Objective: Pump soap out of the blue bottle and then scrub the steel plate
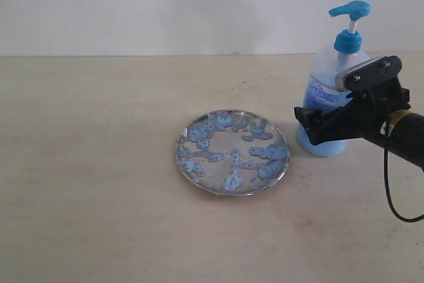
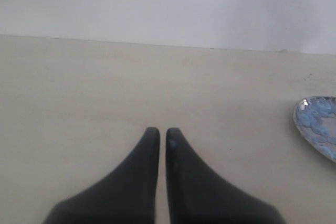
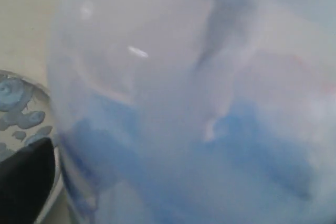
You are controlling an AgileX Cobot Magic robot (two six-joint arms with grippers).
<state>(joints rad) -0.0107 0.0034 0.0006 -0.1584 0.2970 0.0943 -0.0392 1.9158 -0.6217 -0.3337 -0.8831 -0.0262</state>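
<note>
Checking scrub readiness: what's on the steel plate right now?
Pale blue soap blobs and rings across the steel plate; nothing else on it. The exterior view shows it whole; in the right wrist view the picture's left edge cuts it off.

The steel plate [image 1: 201,184] is mirror-bright metal under glossy soap [image 1: 264,153] blobs. The blue bottle [image 1: 324,74] is clear, smooth plastic. My left claw [image 2: 163,132] is matt black, the tabletop [image 1: 99,177] pale and matt.
</note>
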